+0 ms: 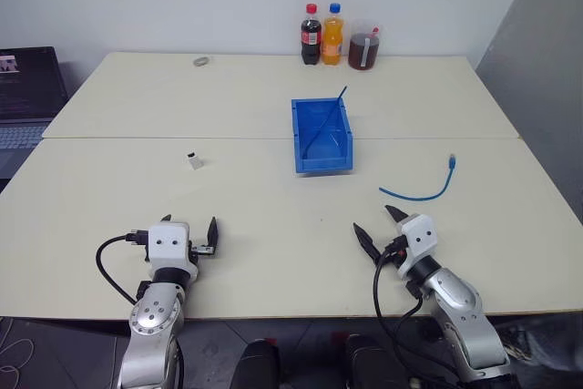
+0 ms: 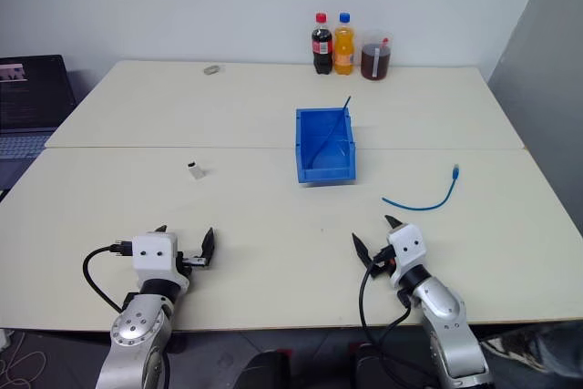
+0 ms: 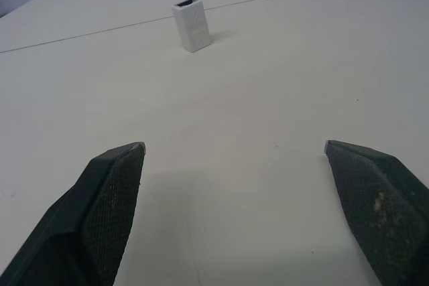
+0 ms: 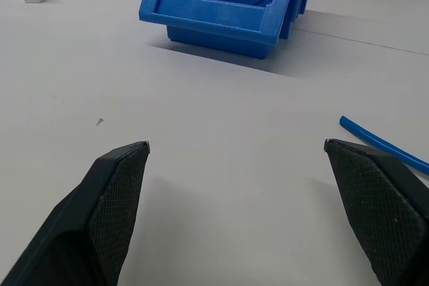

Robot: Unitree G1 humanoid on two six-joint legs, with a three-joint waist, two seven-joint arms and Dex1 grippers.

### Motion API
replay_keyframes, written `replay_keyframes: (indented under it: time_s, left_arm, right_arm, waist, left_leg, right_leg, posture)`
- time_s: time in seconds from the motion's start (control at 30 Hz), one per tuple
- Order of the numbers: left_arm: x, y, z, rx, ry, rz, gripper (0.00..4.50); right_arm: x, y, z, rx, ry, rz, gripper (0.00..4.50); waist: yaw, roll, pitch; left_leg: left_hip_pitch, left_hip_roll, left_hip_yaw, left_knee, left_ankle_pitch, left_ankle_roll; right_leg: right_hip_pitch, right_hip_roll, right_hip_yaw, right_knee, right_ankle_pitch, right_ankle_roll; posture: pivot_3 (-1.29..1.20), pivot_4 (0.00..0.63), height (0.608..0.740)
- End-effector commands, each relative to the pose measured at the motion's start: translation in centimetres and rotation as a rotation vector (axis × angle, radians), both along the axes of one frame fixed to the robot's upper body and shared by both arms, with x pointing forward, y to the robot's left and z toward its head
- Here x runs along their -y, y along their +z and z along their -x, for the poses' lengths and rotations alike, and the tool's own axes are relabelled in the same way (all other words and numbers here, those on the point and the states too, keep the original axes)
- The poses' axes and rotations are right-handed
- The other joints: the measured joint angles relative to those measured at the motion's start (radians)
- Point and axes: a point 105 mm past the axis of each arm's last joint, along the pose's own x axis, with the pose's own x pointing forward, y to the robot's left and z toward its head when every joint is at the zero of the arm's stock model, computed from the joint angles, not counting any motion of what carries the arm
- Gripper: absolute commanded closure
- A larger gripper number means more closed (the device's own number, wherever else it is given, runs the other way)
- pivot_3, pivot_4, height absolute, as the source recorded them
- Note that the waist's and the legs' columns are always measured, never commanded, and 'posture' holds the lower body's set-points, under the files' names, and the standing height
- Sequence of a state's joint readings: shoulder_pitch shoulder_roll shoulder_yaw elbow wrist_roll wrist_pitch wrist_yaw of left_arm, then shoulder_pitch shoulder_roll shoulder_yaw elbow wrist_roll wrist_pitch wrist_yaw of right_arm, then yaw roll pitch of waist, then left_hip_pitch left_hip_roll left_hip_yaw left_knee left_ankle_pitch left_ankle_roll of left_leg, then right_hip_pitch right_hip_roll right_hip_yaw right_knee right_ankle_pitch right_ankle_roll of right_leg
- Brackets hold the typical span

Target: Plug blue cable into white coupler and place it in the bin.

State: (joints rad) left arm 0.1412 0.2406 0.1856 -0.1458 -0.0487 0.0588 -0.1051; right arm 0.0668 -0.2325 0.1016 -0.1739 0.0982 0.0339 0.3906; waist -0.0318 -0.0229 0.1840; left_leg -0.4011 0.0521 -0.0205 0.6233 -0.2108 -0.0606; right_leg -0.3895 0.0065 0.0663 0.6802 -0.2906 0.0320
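- Left gripper [image 1: 190, 235]: jaws spread wide, holding nothing, above the bare counter [image 1: 273, 216].
- Right gripper [image 1: 380, 227]: jaws likewise spread wide, empty.
- White coupler [image 1: 194, 160] stands upright ahead of the left gripper.
- Blue cable [image 1: 421, 190] lies curved beside the right gripper.
- Bin [image 1: 321, 137] sits mid-counter; a darker cable [image 1: 321, 125] inside is hard to trace.
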Motion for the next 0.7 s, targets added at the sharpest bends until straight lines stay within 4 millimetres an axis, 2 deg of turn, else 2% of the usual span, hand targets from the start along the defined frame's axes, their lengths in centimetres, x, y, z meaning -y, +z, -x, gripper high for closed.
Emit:
replay_keyframes:
  time_s: [0.03, 0.3, 0.7]
  left_arm:
    - [0.53, 1.61, -0.19, 0.062, -0.032, -0.013, 0.0]
    - [0.38, 1.13, -0.03, 0.026, -0.022, -0.022, 0.0]
    - [0.49, 1.79, 0.17, 0.06, -0.064, -0.019, 0.0]
  right_arm:
    - [0.04, 0.94, 0.07, 0.048, 0.0, 0.001, 0.06]
    - [-0.18, 1.09, 0.2, 0.051, 0.015, 0.005, 0.06]
    - [-0.03, 0.82, 0.17, 0.013, 0.031, -0.001, 0.06]
  waist:
    - [0.0, 0.0, 0.0]
    - [0.0, 0.0, 0.0]
    - [0.0, 0.0, 0.0]
  left_leg:
    - [0.0, 0.0, 0.0, 0.0, 0.0, 0.0]
    - [0.0, 0.0, 0.0, 0.0, 0.0, 0.0]
    - [0.0, 0.0, 0.0, 0.0, 0.0, 0.0]
  right_leg:
    - [0.0, 0.0, 0.0, 0.0, 0.0, 0.0]
    - [0.0, 0.0, 0.0, 0.0, 0.0, 0.0]
    - [0.0, 0.0, 0.0, 0.0, 0.0, 0.0]
  posture:
    - [0.0, 0.15, 0.74]
    - [0.0, 0.15, 0.74]
    - [0.0, 0.15, 0.74]
